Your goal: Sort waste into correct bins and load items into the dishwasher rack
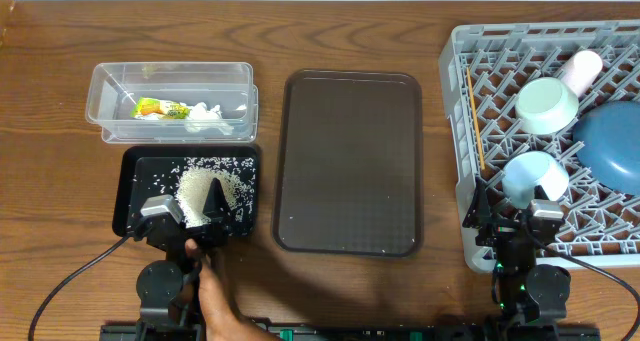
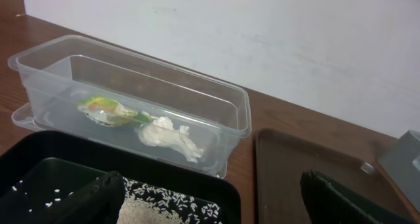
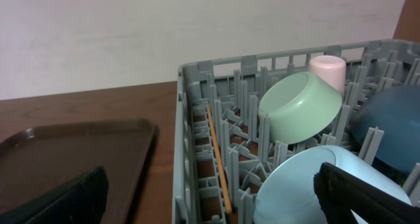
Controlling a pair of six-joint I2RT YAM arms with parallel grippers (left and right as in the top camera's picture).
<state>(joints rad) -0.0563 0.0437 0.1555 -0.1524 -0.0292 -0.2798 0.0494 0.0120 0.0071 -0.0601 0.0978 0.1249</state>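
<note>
The clear tub (image 1: pixel 105 86) holds the yellow-green wrapper (image 1: pixel 160 108) and the white tissue (image 1: pixel 208 117); both show in the left wrist view, wrapper (image 2: pixel 108 110), tissue (image 2: pixel 167 136). The black tray (image 1: pixel 135 196) holds loose rice (image 1: pixel 215 179), also seen in the left wrist view (image 2: pixel 174 204). My left gripper (image 1: pixel 190 221) is open and empty over the tray's near edge. The grey rack (image 1: pixel 460 111) holds the blue dish (image 1: pixel 610 146), a mint bowl, a light blue bowl, the pink cup (image 1: pixel 582 66) and the wooden stick (image 1: pixel 475 121). My right gripper (image 1: pixel 520 221) is open and empty at the rack's near edge.
A large dark brown serving tray (image 1: pixel 350 161) lies between the bins and the rack. A white wall runs along the table's far edge. Cables run from both grippers at the front edge.
</note>
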